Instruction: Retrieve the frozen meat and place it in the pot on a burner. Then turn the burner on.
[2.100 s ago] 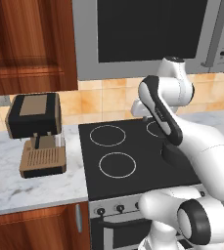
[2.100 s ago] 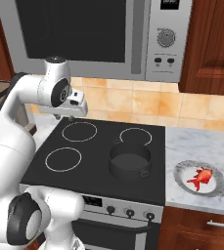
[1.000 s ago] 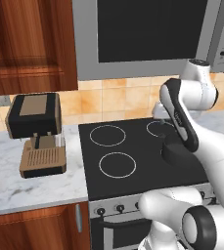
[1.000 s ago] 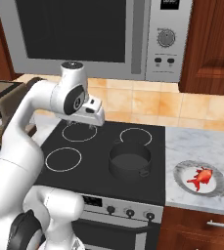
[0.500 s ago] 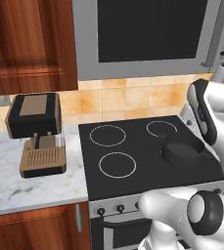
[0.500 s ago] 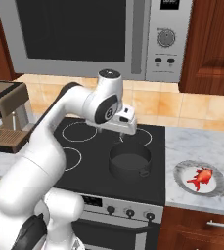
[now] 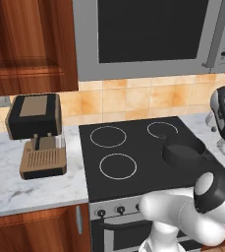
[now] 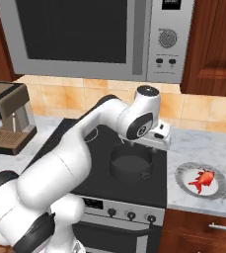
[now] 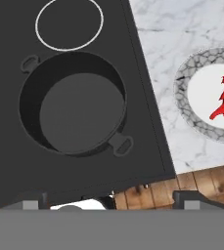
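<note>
Pot (image 9: pixel 73 105): low, round, matte black, two stubby side handles, interior bare; seated on the front right burner of the cooktop (image 7: pixel 133 147), close to the cooktop's right edge. Cooktop: flat black glass, thin white burner rings, knobs along the front panel. Bench (image 8: pixel 196 148): white-grey veined marble, flanking the cooktop on both sides. Dish (image 9: pixel 187 100): pale grey, round, mottled rim, white centre, resting on the bench right of the cooktop, apart from the pot with bare marble between. Meat (image 8: pixel 203 179): small red lump, ragged outline, lying in the dish centre, not in the pot. End effector (image 8: pixel 160 140): raised above the right rear rim of the pot, near the cooktop's right edge, fingers spread wide, holding nothing, touching nothing. Open room above pot mouth and above dish. Coffee machine (image 7: pixel 37 135): black and tan, boxy, on the left bench, well apart from the pot. Microwave (image 8: pixel 94 34): grey, dark door, mounted above the cooktop between wood cabinets.
</note>
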Robot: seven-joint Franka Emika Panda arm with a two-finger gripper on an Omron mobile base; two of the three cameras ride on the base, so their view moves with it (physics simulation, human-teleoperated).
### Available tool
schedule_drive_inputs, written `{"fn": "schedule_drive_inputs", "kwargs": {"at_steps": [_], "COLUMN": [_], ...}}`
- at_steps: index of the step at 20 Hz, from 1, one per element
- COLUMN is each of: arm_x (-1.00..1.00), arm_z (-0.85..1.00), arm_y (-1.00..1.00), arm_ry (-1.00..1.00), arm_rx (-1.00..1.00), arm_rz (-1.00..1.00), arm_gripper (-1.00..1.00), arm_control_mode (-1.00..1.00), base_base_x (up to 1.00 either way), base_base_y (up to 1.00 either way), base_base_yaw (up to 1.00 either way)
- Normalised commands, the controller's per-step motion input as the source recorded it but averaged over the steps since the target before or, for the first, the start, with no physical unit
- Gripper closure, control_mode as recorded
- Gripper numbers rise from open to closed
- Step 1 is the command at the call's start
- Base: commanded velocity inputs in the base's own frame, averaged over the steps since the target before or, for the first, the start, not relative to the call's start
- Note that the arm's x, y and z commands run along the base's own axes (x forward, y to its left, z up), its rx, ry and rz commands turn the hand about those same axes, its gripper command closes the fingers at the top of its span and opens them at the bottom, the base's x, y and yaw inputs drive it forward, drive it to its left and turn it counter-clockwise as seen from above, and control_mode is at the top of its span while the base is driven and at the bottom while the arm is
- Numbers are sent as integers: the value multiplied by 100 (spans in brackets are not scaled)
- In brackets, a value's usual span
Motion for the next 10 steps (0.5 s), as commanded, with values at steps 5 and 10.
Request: {"fn": "schedule_drive_inputs", "kwargs": {"at_steps": [5, 10], "arm_x": [4, 22], "arm_z": [-34, -29], "arm_y": [-94, -87], "arm_ry": [5, 11], "arm_rx": [0, 0], "arm_rz": [-8, -5], "arm_gripper": [-100, -100], "arm_control_mode": [-100, -100], "base_base_x": [0, 0], "base_base_y": [0, 0], "base_base_yaw": [0, 0]}}
